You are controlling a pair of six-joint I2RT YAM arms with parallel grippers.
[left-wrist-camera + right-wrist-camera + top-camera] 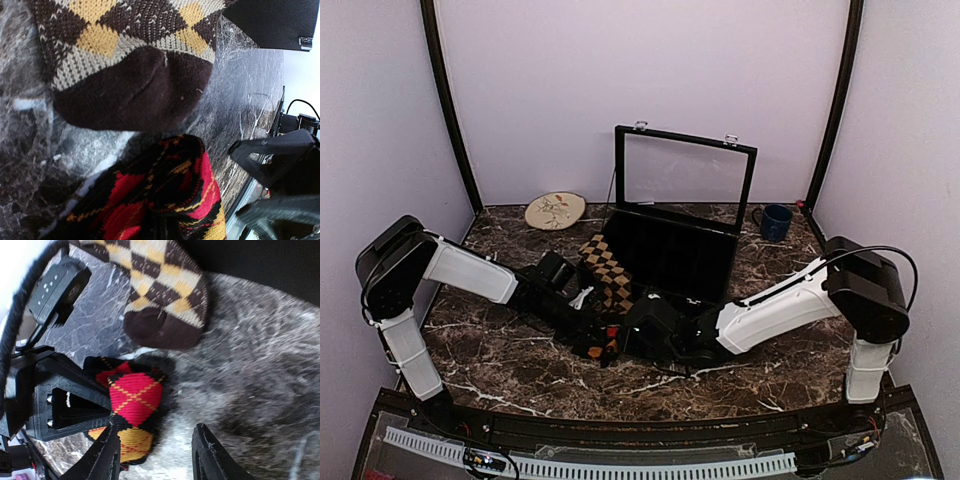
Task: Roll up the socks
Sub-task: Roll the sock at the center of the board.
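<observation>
The black case point(672, 256) stands open at the back of the table point(520, 372), its glass lid upright and its inside showing only dark lining. The tan sock point(160, 295) lies draped over the case's front left corner. The left gripper point(588, 330) is clamped on the bunched red sock point(134, 397) beside the tan sock's toe. The right gripper point(157, 455) hovers close by, fingers apart. I cannot tell what is in the blue mug point(776, 222).

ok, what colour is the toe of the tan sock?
Solid dark brown; the tan sock shows best in left wrist.

Two socks point(160, 295) point(134, 399), one case point(670, 255), mug point(776, 221), plate point(555, 210)
</observation>
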